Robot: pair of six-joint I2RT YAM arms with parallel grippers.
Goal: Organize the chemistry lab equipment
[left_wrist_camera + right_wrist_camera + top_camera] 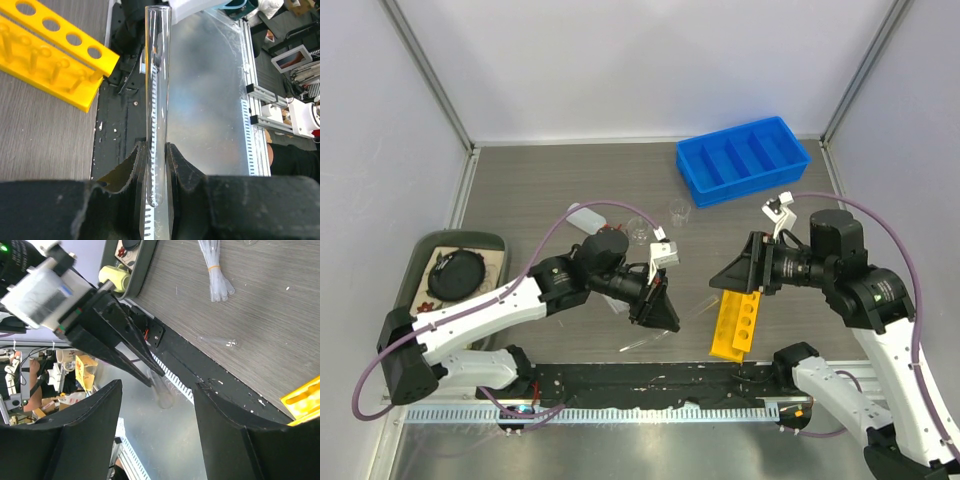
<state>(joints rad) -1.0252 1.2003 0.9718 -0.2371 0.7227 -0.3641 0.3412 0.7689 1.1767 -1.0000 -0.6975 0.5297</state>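
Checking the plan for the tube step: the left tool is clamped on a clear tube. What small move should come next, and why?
Probably bring the tube between the open right tool's fingers so that the right tool can take it over. The tube is clamped near its rounded end, the rack lies close by with open holes, and the right tool is open, holding nothing.

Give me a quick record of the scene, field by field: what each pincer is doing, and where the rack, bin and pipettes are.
Left pincer: shut on a clear test tube, gripped near its rounded end
Right pincer: open, gripping nothing, facing the left one
Yellow rack: on the table, near edge, right of centre; no tubes visible in its holes
Blue bin: far right corner
Pipette bundle: lying flat, banded together
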